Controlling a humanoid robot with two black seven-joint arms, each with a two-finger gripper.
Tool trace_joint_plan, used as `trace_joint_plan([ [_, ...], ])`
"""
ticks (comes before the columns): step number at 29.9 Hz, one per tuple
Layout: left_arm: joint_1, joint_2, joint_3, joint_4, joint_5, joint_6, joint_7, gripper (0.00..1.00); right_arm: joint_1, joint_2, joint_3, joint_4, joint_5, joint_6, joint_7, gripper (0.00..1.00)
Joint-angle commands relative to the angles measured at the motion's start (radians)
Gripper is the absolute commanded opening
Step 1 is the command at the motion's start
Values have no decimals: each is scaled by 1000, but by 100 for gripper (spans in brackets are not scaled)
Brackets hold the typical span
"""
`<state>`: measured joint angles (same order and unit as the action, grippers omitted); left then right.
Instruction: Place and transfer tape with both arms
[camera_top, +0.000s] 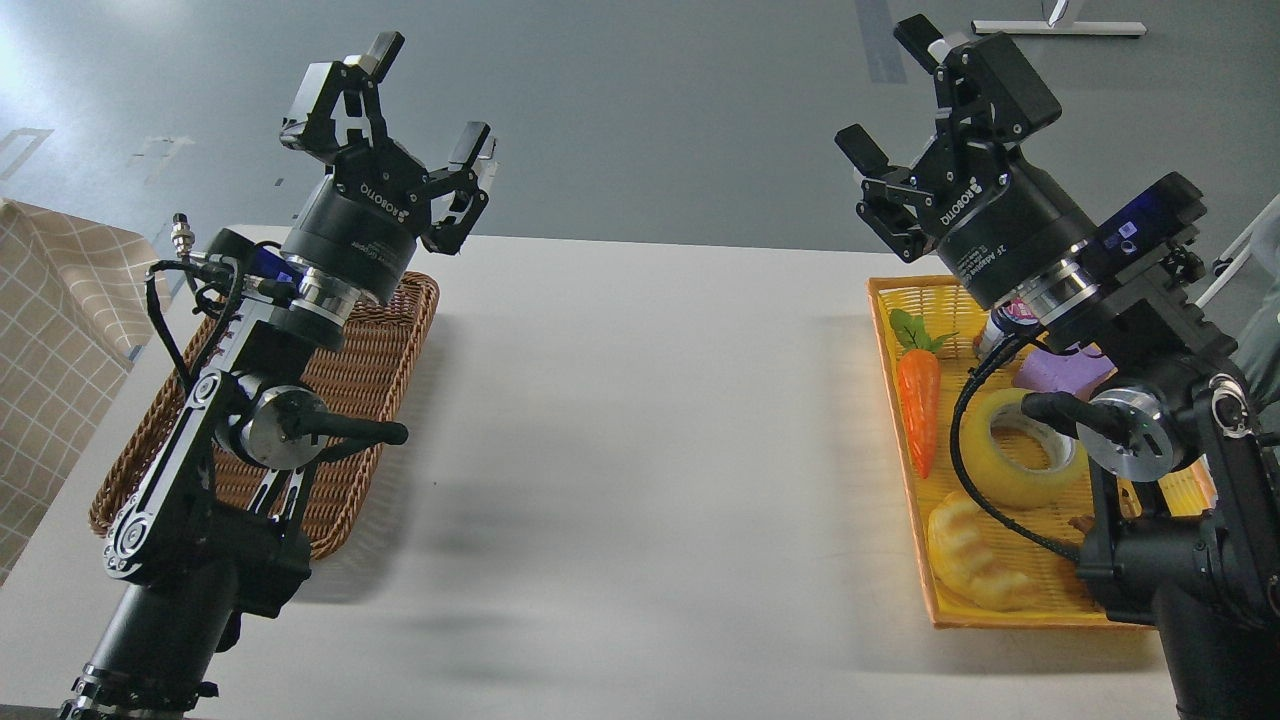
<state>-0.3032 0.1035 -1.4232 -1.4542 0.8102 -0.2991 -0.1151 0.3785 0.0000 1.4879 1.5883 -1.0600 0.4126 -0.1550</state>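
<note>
The tape (1010, 470), a translucent yellow roll with a grey-white printed core, lies flat in the yellow tray (890, 400) at the right, partly behind my right arm's cable and joint. My right gripper (895, 95) is open and empty, raised high above the tray's far end. My left gripper (428, 100) is open and empty, raised above the far end of the brown wicker basket (385, 350) at the left. Both grippers are well away from the tape.
In the yellow tray lie a toy carrot (918, 405), a pale yellow croissant toy (968, 562) and a purple block (1062, 372). The white table (640, 450) spans between the two containers. A checked cloth (50, 330) hangs at the far left.
</note>
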Motion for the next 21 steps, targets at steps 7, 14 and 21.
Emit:
trace_joint_plan([
  [7, -5, 1, 1, 2, 0, -2, 0, 98, -1, 0, 0, -1, 0, 0, 0, 100],
  [14, -13, 2, 3, 2, 0, -2, 2, 98, 2, 0, 0, -1, 0, 0, 0, 100],
  [21, -19, 1, 3, 6, 0, -2, 2, 98, 2, 0, -9, 4, 2, 11, -21, 100],
])
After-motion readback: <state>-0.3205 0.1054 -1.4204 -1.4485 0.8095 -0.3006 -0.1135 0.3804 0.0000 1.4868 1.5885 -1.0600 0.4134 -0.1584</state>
